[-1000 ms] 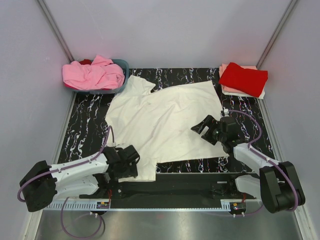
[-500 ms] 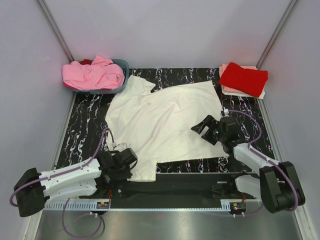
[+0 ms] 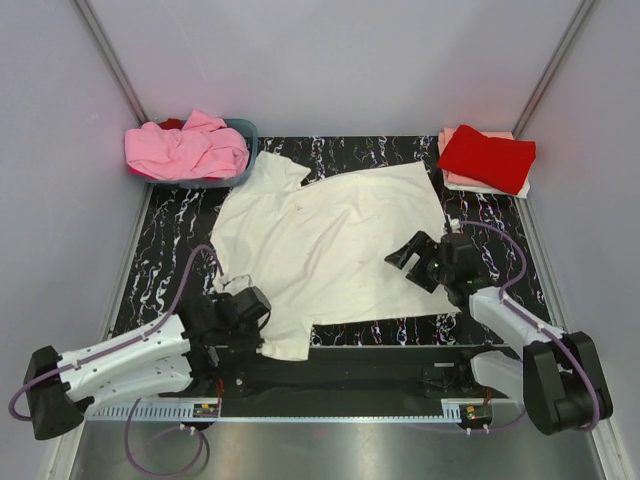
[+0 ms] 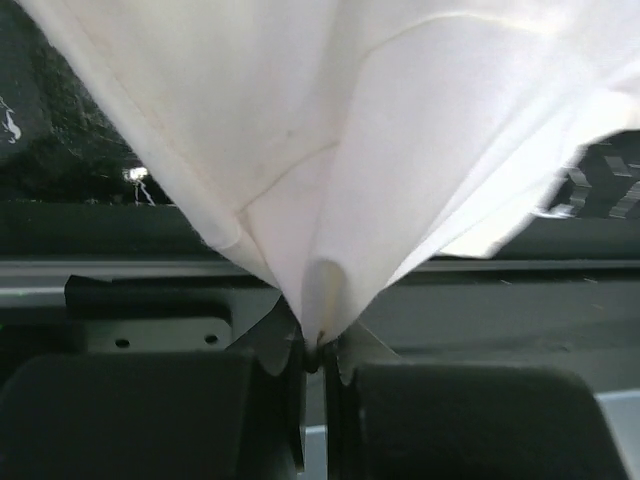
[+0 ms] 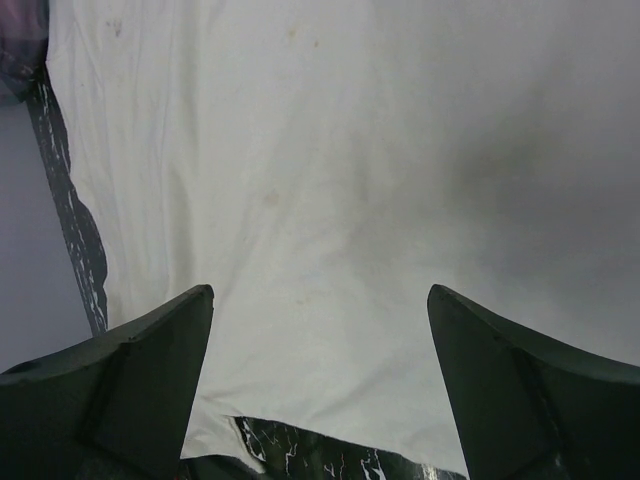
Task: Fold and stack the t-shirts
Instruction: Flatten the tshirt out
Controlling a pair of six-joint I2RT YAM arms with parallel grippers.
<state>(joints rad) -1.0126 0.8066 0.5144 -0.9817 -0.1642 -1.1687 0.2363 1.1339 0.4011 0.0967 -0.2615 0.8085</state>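
Note:
A white t-shirt (image 3: 330,235) lies spread on the black marbled table (image 3: 170,250). My left gripper (image 3: 258,318) is at the shirt's near left corner, shut on a pinch of the white cloth (image 4: 400,150). In the left wrist view the fabric fans up out of the closed gripper (image 4: 318,350). My right gripper (image 3: 408,265) hovers open over the shirt's near right part. The right wrist view shows the gripper (image 5: 320,292) wide apart above the white t-shirt (image 5: 350,150), holding nothing.
A blue basket (image 3: 248,130) at the back left holds crumpled pink t-shirts (image 3: 185,150). At the back right a folded red t-shirt (image 3: 487,157) tops a small stack. Grey walls close in the table on three sides. A black rail (image 3: 350,375) runs along the near edge.
My left gripper has closed on the shirt's near left corner, and has lifted a little. The right gripper has barely moved and stays open.

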